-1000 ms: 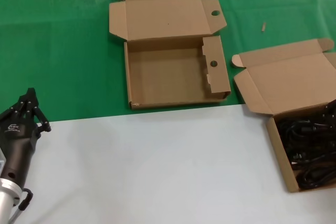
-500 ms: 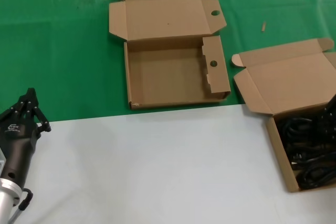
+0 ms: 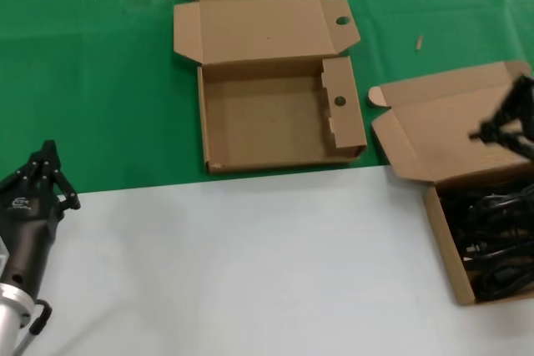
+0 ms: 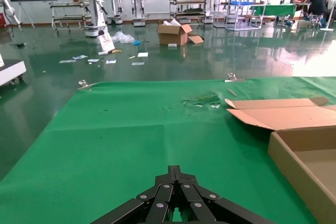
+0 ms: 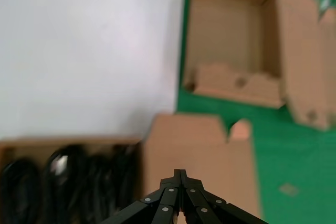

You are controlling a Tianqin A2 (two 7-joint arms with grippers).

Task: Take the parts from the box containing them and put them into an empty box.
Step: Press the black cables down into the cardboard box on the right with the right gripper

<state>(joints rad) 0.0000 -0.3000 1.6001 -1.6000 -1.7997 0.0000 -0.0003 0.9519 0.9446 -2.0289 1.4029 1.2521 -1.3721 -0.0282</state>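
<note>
The parts, black looped cables (image 3: 501, 243), lie in the plain-lidded cardboard box (image 3: 440, 231) at the right edge of the table. They also show in the right wrist view as dark cables (image 5: 63, 179). My right gripper (image 3: 480, 132) hangs shut over that box's open lid (image 3: 442, 127), with nothing between its fingers (image 5: 180, 174). The empty box (image 3: 275, 118), with round holes in its lid tab and side flap, stands open at the middle back on the green cloth; its floor (image 5: 226, 35) is bare. My left gripper (image 3: 47, 156) rests shut at the left, far from both boxes.
A green cloth (image 3: 92, 81) covers the back half of the table and a white surface (image 3: 250, 264) the front half. The left wrist view shows the shut left gripper (image 4: 176, 170) over the cloth, with the empty box's wall (image 4: 294, 163) off to one side.
My right gripper has come in from the right edge and now hangs over the cable box's lid. The left arm and both boxes have not moved.
</note>
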